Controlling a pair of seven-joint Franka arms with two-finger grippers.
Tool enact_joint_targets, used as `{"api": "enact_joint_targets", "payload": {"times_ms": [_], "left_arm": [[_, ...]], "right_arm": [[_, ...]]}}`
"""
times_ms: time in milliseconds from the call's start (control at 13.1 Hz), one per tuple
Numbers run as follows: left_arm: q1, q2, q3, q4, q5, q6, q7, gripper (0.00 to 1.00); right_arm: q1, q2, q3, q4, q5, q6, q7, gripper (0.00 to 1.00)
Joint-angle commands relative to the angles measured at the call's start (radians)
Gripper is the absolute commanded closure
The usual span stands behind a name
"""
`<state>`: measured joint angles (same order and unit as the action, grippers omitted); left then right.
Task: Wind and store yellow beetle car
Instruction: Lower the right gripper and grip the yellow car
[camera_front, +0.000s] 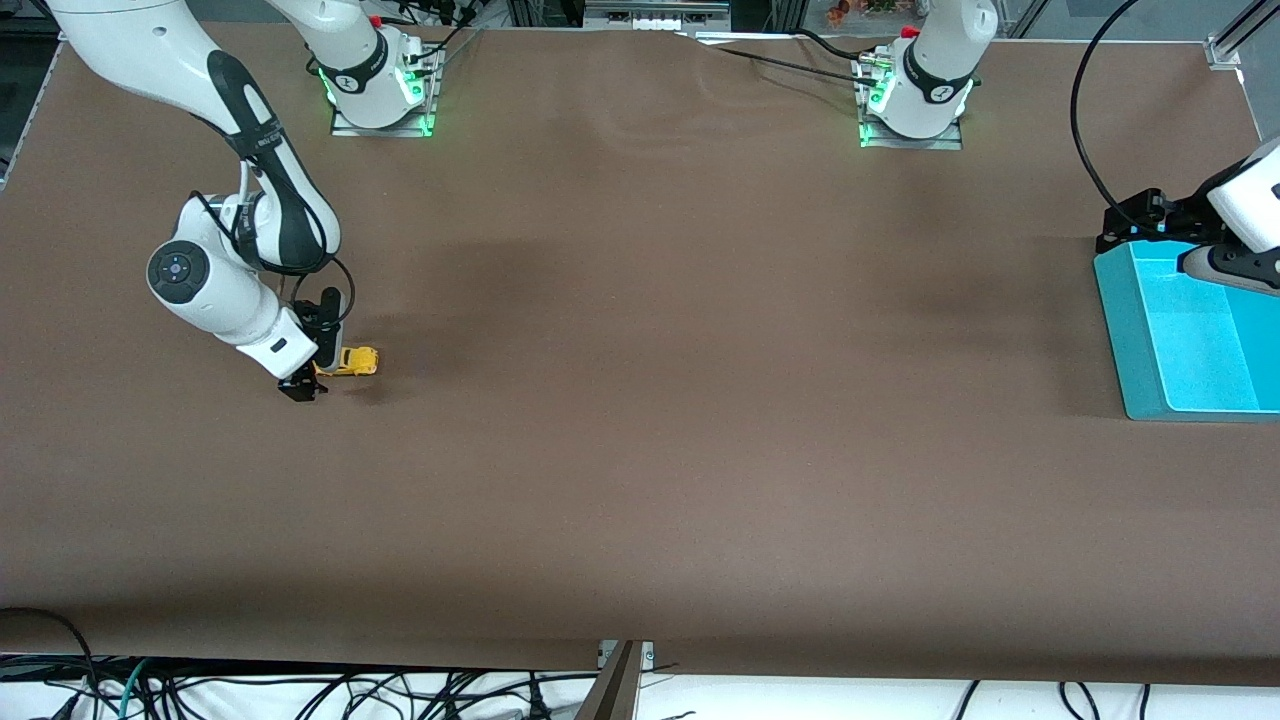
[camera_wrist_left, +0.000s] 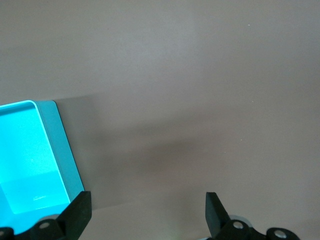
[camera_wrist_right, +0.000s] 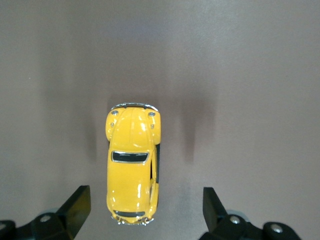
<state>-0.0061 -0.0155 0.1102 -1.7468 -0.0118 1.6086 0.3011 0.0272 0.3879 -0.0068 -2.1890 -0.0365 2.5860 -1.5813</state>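
Note:
The yellow beetle car (camera_front: 352, 361) stands on its wheels on the brown table toward the right arm's end. My right gripper (camera_front: 318, 355) is low over it and open. In the right wrist view the car (camera_wrist_right: 132, 165) lies lengthwise, one end between the two black fingers (camera_wrist_right: 76, 205), with a gap on each side. My left gripper (camera_front: 1140, 222) is open and empty, over the edge of the cyan bin (camera_front: 1115, 310) at the left arm's end. In the left wrist view it (camera_wrist_left: 148, 205) spans bare table beside the bin (camera_wrist_left: 62, 145).
The cyan bin holds nothing that I can see. The brown table cloth (camera_front: 640, 400) stretches between the car and the bin. Cables hang below the table's front edge (camera_front: 300, 690).

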Motion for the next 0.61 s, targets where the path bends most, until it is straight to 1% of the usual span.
{"api": "enact_joint_targets", "payload": {"times_ms": [0, 153, 229, 305, 381, 534], "left_arm": [[0.018, 0.02, -0.006, 0.03, 0.021, -0.022, 0.023, 0.0], [0.018, 0.02, -0.007, 0.03, 0.021, -0.022, 0.021, 0.0], [0.017, 0.02, -0.007, 0.03, 0.021, -0.022, 0.019, 0.0], [0.017, 0.02, -0.009, 0.03, 0.021, -0.022, 0.019, 0.0], [0.017, 0.02, -0.01, 0.03, 0.021, -0.022, 0.019, 0.0], [0.015, 0.02, -0.015, 0.032, 0.021, -0.022, 0.018, 0.0]], "right_arm": [[-0.009, -0.014, 0.007, -0.032, 0.001, 0.028, -0.019, 0.01], [-0.009, -0.014, 0.007, -0.038, 0.001, 0.036, -0.019, 0.03], [-0.009, -0.014, 0.007, -0.038, 0.001, 0.036, -0.019, 0.11], [-0.009, -0.014, 0.007, -0.038, 0.0, 0.036, -0.019, 0.21], [-0.009, -0.014, 0.007, -0.038, 0.0, 0.036, -0.017, 0.47], [-0.009, -0.012, 0.008, -0.038, 0.0, 0.034, -0.017, 0.65]]}}
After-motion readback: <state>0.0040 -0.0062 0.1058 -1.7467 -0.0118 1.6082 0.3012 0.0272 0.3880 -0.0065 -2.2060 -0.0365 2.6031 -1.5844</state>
